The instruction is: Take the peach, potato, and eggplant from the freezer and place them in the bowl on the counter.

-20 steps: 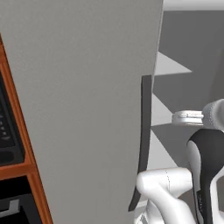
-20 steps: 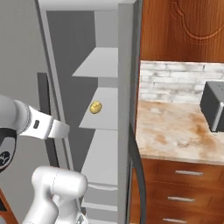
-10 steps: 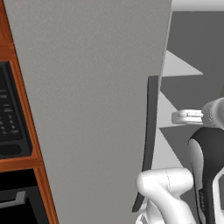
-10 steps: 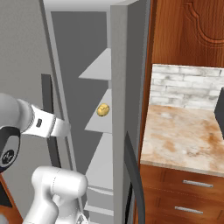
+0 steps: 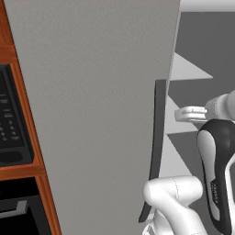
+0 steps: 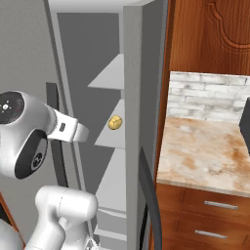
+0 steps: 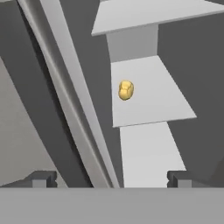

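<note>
The freezer (image 6: 132, 73) stands with its grey door (image 5: 92, 114) swung open, and the long dark handle (image 5: 157, 151) runs down the door's edge. Inside, the pale-yellow potato (image 6: 115, 122) lies on a pale middle shelf (image 7: 148, 96). In the hand view the potato (image 7: 126, 90) is ahead and well beyond the fingertips. My gripper (image 7: 111, 179) is open, its two dark tips wide apart with nothing between them, outside the shelves. The beige counter (image 6: 205, 151) lies right of the freezer. Peach, eggplant and bowl are out of view.
A black oven panel (image 5: 9, 124) sits in a wooden column left of the open door. A second dark curved handle (image 6: 149, 195) hangs by the freezer's right edge. Wooden drawers with silver handles (image 6: 219, 205) sit under the counter, below a stone backsplash (image 6: 205, 95).
The whole picture has shifted rightward in both base views, so the camera has moved with the base. The potato stays on its shelf. The gripper remains open.
</note>
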You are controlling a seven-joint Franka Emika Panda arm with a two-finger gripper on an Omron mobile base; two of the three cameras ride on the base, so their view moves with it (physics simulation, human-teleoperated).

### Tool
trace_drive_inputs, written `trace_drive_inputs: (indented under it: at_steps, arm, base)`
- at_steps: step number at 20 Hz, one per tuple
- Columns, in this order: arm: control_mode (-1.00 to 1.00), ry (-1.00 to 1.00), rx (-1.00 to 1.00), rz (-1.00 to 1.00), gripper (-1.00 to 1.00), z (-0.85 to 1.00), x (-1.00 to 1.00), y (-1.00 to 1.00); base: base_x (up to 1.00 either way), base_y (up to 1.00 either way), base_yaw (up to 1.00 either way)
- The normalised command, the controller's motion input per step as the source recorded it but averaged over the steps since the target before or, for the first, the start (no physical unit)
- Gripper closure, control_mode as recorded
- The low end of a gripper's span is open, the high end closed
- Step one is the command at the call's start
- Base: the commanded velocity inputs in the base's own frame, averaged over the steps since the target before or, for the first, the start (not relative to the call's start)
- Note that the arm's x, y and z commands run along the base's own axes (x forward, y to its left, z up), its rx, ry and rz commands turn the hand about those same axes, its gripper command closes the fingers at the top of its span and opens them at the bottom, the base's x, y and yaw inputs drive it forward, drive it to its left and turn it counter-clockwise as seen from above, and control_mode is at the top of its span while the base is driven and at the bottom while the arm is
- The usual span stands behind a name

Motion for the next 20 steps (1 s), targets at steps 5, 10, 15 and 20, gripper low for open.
trace_drive_inputs:
  at_steps: [5,10,15,20]
  arm:
    - [-1.0,0.01,0.11,0.11,-1.0,-0.35,0.52,-0.26]
    - [-1.0,0.01,0.04,0.03,-1.0,-0.29,0.66,-0.02]
    - [-1.0,0.03,0.02,0.0,-1.0,-0.27,0.56,-0.12]
    - [-1.0,0.03,0.06,0.0,-1.0,-0.24,0.41,-0.26]
  base:
    - [0.0,0.0,0.0]
    - [0.0,0.0,0.0]
    - [0.0,0.0,0.0]
    - [0.0,0.0,0.0]
